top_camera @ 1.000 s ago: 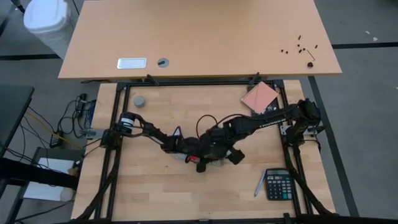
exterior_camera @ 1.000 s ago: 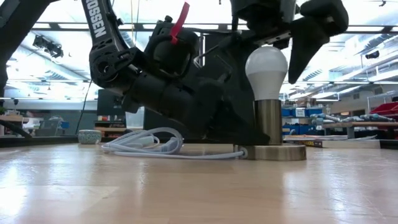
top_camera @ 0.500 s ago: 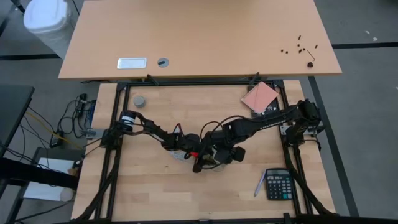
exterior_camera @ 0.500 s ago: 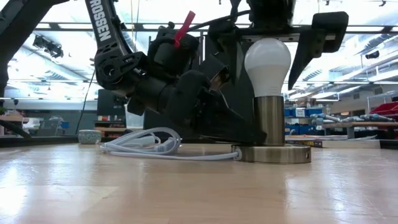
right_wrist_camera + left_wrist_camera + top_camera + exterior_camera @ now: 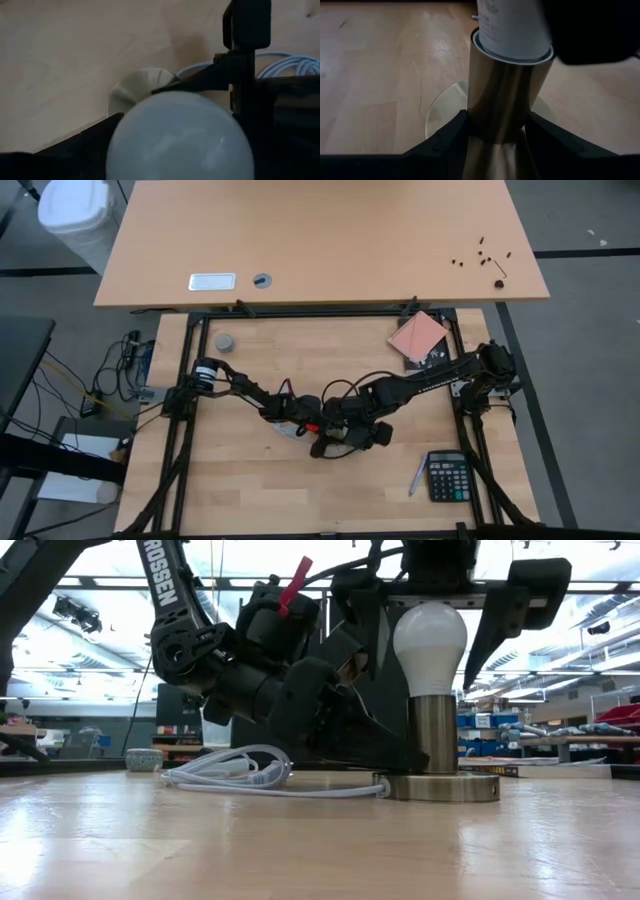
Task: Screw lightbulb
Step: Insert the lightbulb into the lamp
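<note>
- Lightbulb (image 5: 430, 638): white, upright, seated in the top of the brass socket column (image 5: 434, 735), which stands on a round metal base (image 5: 443, 786) near the middle of the wooden table (image 5: 240, 480)
- Left gripper (image 5: 497, 129): low beside the column, its two dark fingers pressed against the brass stem on either side, steadying the lamp
- Right gripper (image 5: 430, 610): above the bulb, fingers spread to either side of the glass and not visibly touching it in the low view
- White cable (image 5: 235, 772): coiled on the table just beside the base
- Calculator (image 5: 449, 477), pen (image 5: 416, 477): near the right front corner, well apart from the work
- Risk, judged: closing off-centre would tilt the bulb and cross the thread; too hard a squeeze could crack the glass
- Risk, judged: if the left hold slips, column and base would turn with the bulb, winding the cable and leaving the thread loose
</note>
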